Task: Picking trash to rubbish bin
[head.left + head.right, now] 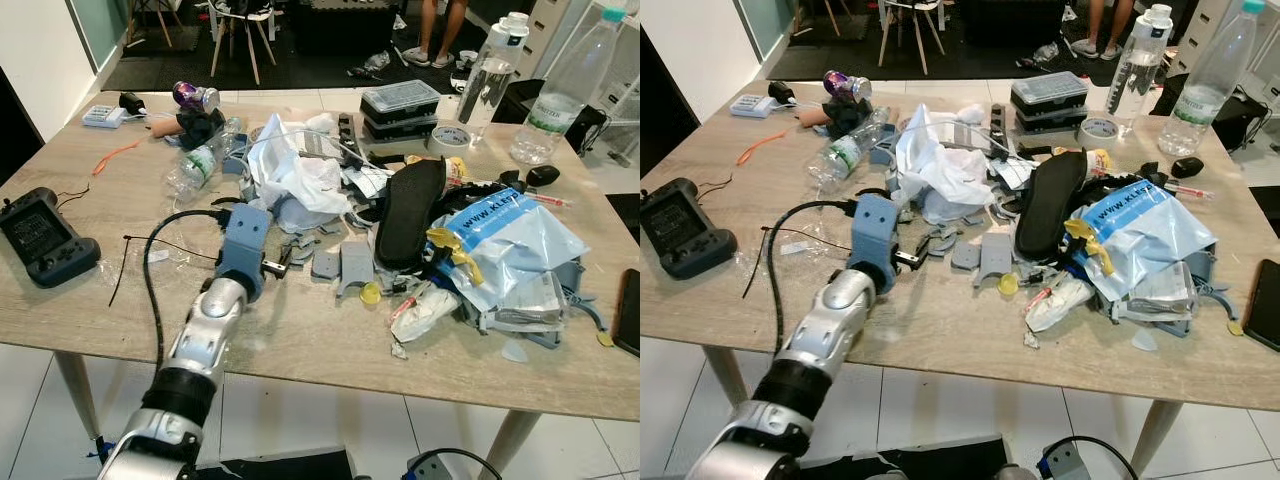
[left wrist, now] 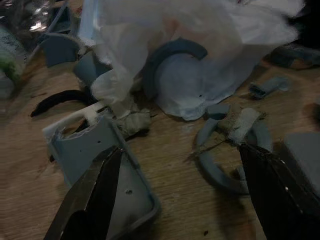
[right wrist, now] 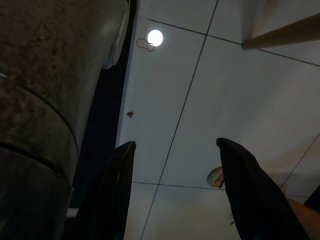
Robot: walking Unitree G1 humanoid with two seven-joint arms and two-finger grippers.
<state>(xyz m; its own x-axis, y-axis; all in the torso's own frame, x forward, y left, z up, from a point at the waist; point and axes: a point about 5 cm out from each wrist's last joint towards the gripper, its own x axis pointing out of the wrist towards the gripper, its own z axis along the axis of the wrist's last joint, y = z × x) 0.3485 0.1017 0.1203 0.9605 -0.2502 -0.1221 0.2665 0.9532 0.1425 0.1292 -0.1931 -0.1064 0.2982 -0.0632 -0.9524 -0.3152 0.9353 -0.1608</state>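
Note:
Trash is heaped on a wooden table (image 1: 300, 340): a crumpled white plastic bag (image 1: 300, 175), grey-blue plastic scraps (image 1: 340, 265), a crushed clear bottle (image 1: 200, 165), a blue plastic bag (image 1: 510, 235) and a black sole (image 1: 408, 210). My left arm (image 1: 215, 320) reaches over the near edge, its blue wrist housing (image 1: 245, 245) just short of the white bag. In the left wrist view my left gripper (image 2: 178, 149) is open and low over the table, with a grey-blue broken tray piece (image 2: 100, 150) under one finger and a curved ring piece (image 2: 220, 170) by the other. My right gripper (image 3: 176, 144) hangs open over floor tiles.
A black game controller (image 1: 45, 240) lies at the left edge and a dark phone (image 1: 630, 310) at the right edge. Tall water bottles (image 1: 488, 80), a tape roll (image 1: 450, 138), black cases (image 1: 400, 105) and a purple can (image 1: 195, 96) stand at the back. A person's legs (image 1: 440, 30) show beyond.

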